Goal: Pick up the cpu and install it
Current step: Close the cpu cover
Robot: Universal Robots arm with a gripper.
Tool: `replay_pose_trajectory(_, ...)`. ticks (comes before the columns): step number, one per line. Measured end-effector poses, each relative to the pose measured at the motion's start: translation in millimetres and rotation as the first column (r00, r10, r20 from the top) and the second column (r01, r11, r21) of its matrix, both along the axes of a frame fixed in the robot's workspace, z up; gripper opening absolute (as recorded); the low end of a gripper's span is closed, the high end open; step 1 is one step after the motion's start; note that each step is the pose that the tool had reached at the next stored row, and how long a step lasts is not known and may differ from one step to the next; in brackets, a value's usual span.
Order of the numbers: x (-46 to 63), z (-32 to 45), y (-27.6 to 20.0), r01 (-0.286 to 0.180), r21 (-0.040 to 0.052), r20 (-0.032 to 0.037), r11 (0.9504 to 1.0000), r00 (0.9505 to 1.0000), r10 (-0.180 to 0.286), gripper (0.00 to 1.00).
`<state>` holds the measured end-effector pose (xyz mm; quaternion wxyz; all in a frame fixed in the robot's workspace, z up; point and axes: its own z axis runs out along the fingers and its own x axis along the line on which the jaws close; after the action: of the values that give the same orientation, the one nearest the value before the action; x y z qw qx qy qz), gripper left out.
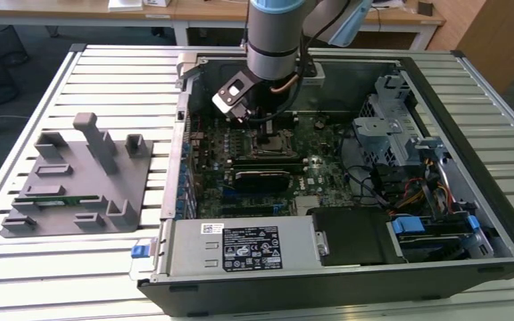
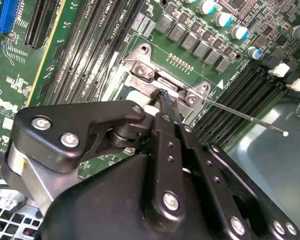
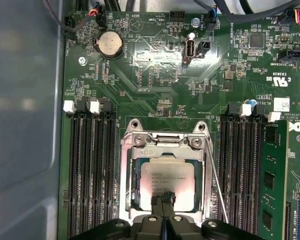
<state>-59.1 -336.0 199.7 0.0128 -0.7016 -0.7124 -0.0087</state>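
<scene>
The cpu [image 3: 167,176], a silver-topped square chip, lies flat inside the open metal socket frame [image 3: 126,175] on the motherboard. My gripper [image 3: 163,201] is shut, its two black fingertips pressed together over the cpu's near edge; whether they touch it I cannot tell. In the second wrist view the gripper [image 2: 165,99] points down at the socket frame [image 2: 140,62], and the thin socket lever [image 2: 242,116] stands out to one side. In the exterior view the arm reaches down into the open computer case, with the gripper [image 1: 259,122] just above the socket [image 1: 270,142].
Memory slots [image 3: 90,170] flank the socket, and a green memory stick [image 3: 272,185] sits in one. The case walls [image 1: 181,134], drive cage [image 1: 387,127], cables [image 1: 400,190] and power supply [image 1: 239,247] crowd the arm. A grey fixture [image 1: 69,180] stands at the exterior view's left.
</scene>
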Motion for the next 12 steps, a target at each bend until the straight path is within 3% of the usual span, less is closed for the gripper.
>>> replay_pose_trajectory(8,7.8,-0.6,0.0,0.000,0.0003,0.0004,1.0000,1.0000,0.000,0.11)
replay_pose_trajectory(12,7.9,5.6,0.0,0.000,0.0003,0.0002,1.0000,1.0000,0.000,0.11)
